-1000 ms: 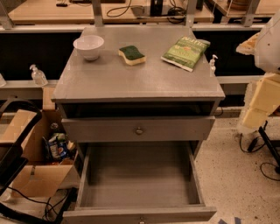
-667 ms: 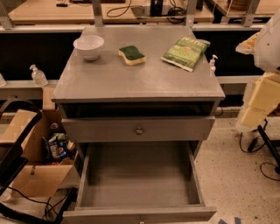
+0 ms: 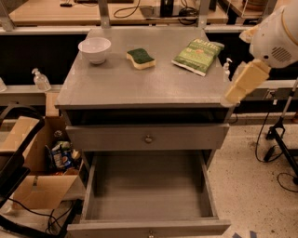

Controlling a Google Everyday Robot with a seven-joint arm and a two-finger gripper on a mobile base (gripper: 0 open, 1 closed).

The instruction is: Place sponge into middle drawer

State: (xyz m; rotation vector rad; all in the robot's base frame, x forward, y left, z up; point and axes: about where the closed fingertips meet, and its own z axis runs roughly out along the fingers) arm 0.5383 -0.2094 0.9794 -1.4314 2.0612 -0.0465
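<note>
Lying on cabinet [image 3: 139, 86]: 1 sponge [image 3: 141, 58]; gripper [image 3: 242, 83] rt-side.

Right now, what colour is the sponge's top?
Sponge: dark green top, pale yellow foam, camera view. Gripper hangs right of the cabinet.

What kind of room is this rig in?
Likely a lab or workshop, not a home: workbench with cables behind the cabinet, cardboard box on the speckled floor. The hand hangs off the cabinet's right edge, away from the sponge.
</note>
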